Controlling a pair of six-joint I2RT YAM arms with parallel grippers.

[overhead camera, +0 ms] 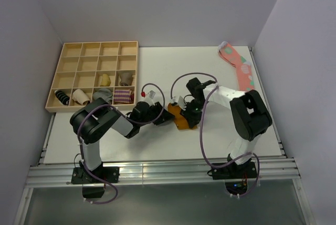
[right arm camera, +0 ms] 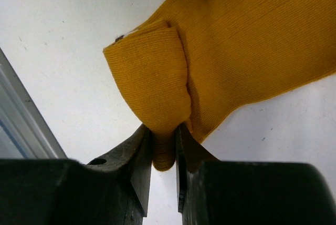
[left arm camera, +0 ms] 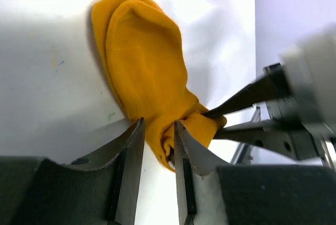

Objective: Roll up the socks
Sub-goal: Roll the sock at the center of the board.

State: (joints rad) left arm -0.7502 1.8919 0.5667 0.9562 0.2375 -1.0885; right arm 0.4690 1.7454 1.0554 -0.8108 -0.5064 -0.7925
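My left hand (left arm camera: pixel 157 146) is closing on the bunched end of the mustard sock (left arm camera: pixel 147 72), my right hand (right arm camera: pixel 164 154) pinches its folded edge; it lies mid-worktop (overhead camera: pixel 157 67), toward the near edge

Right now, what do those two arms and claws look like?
The left arm and right arm have black joints, white links and looping purple cables. A red knob sits near the left wrist. The left gripper and right gripper each have two dark, flat fingers.

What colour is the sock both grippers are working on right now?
Mustard-orange, a plain knit with no pattern showing; the sock shows best in the left wrist view.
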